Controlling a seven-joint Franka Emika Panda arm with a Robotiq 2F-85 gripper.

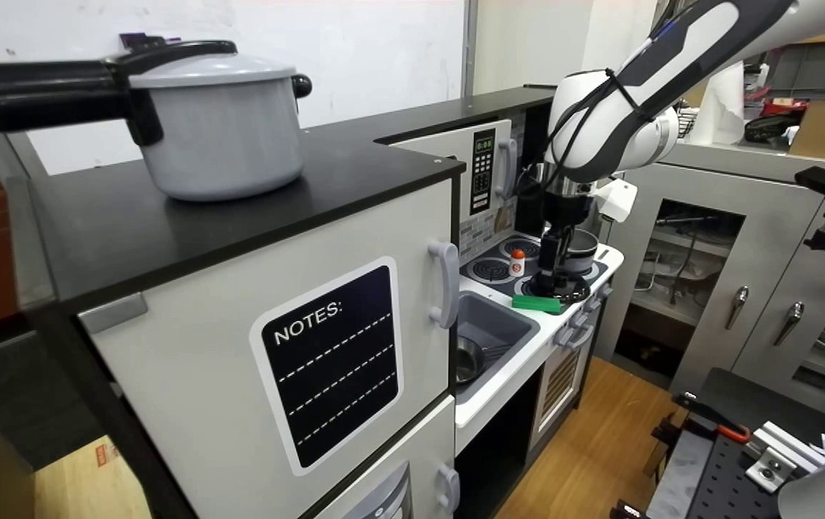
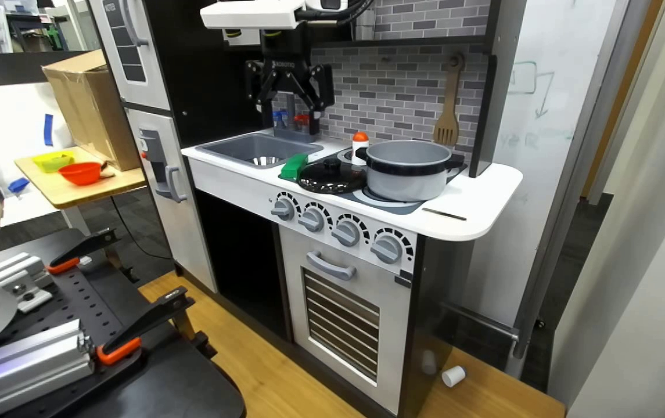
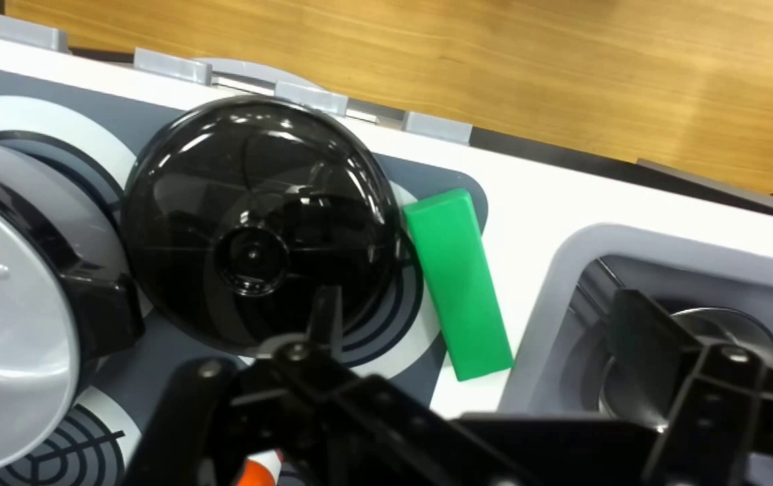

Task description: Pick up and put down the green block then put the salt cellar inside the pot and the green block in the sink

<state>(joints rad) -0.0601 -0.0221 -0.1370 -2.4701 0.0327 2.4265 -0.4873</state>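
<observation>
In the wrist view the green block (image 3: 460, 283) lies flat between the black lid and the sink's pale grey rim (image 3: 548, 317). One corner of it reaches that rim; whether they touch I cannot tell. My gripper (image 3: 487, 334) is open, with a wide gap and nothing held; in an exterior view the gripper (image 2: 290, 121) hangs above the counter, well over the green block (image 2: 293, 167). The salt cellar (image 2: 360, 150), white with an orange top, stands upright on the stove behind the lid. To its right is the pot (image 2: 408, 177), grey with a black band and handles, uncovered.
A glossy black lid (image 3: 251, 196) with a knob rests on the front burner, against or close to the pot's handle. A metal pan (image 1: 468, 358) sits in the sink. The tall cabinet carries a large grey pressure cooker (image 1: 221, 133). A tiled wall (image 2: 402, 87) bounds the back.
</observation>
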